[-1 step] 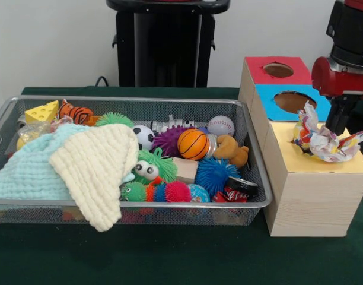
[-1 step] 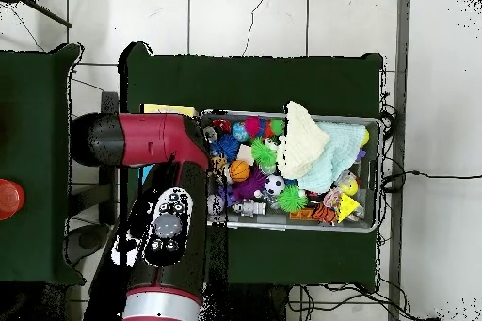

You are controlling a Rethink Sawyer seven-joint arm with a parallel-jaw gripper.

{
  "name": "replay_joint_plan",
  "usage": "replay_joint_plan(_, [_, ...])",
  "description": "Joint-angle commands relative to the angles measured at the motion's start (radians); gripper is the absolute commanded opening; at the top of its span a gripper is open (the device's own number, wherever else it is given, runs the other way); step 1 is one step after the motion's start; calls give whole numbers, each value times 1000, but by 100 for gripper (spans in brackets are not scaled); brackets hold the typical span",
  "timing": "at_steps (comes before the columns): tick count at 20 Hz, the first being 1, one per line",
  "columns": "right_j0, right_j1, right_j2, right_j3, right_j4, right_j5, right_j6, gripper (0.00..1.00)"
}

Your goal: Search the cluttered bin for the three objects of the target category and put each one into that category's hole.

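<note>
A crumpled, colourful plastic wrapper [image 1: 321, 141] rests on the yellow top [image 1: 324, 165] of the wooden box, over where that section's hole lies. My gripper [image 1: 336, 122] comes down right behind the wrapper, and the wrapper hides its tip. The blue section's hole [image 1: 293, 101] and the red section's hole [image 1: 278, 70] are uncovered. The wire bin [image 1: 260, 172] to the left holds a basketball [image 1: 193, 144], a baseball [image 1: 220, 125], a soccer ball [image 1: 144, 136] and several spiky toys. In the overhead view my arm [image 2: 165, 204] covers the box except a yellow edge [image 2: 169, 109].
A cream cloth [image 1: 98, 166] and a pale blue cloth [image 1: 27, 172] drape over the bin's left half and hide what lies beneath. A cheese wedge [image 1: 42, 111] and a toy tiger [image 1: 76, 113] sit at the back left. A red round object [image 2: 8, 199] sits on a side table.
</note>
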State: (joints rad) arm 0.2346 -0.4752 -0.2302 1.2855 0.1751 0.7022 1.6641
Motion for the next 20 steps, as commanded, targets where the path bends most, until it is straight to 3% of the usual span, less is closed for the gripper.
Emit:
replay_joint_plan(1, [-20,17,29,12,19,60,222,0])
replay_joint_plan(6, [-3,27,26,4,13,71,228,0])
replay_joint_plan(13, [-9,105,27,-91,3,84,216,0])
replay_joint_plan(20, [-28,167,44,-122,15,55,214,0])
